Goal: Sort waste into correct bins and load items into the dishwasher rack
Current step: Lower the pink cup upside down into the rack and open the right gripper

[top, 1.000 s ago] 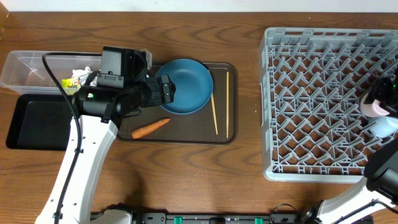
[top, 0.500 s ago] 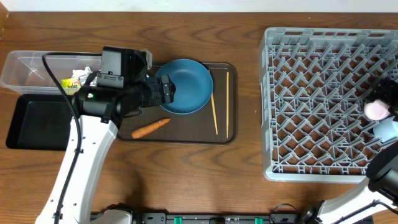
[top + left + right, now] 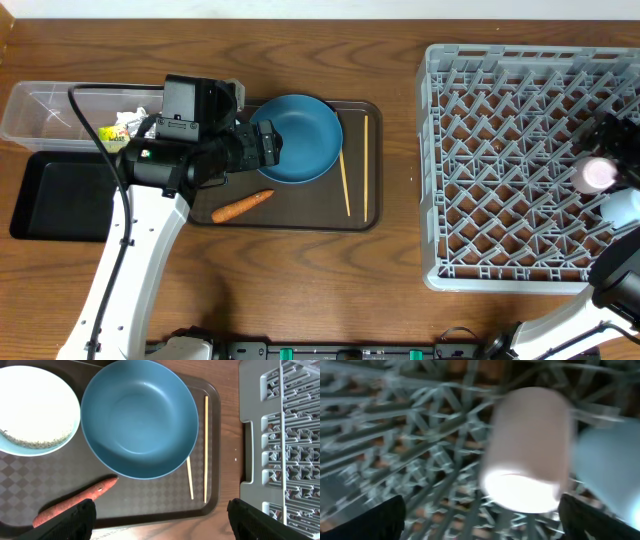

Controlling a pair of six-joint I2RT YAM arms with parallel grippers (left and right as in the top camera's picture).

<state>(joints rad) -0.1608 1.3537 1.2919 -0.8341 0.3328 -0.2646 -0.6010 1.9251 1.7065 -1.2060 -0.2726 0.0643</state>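
The grey dishwasher rack (image 3: 500,150) fills the right side. A pale pink cup (image 3: 598,174) rests in it near the right wall, next to a light blue cup (image 3: 625,205). In the blurred right wrist view, my right gripper (image 3: 482,522) is open, with the pink cup (image 3: 530,445) just ahead of its fingers and free of them. My left gripper (image 3: 162,520) hangs open and empty above the brown tray (image 3: 150,505). The tray holds the large dark blue bowl (image 3: 140,417), a small light blue bowl of rice (image 3: 35,407), a carrot (image 3: 75,502) and two chopsticks (image 3: 205,445).
A clear tub (image 3: 50,110) at the far left holds a yellow-green wrapper (image 3: 113,133). The black tray (image 3: 60,195) lies just in front of it. In the overhead view the left arm covers the small bowl. Bare wood lies between the brown tray and the rack.
The right gripper has opened and let go of the pink cup, which now sits a little further left in the rack. The left arm has not moved.
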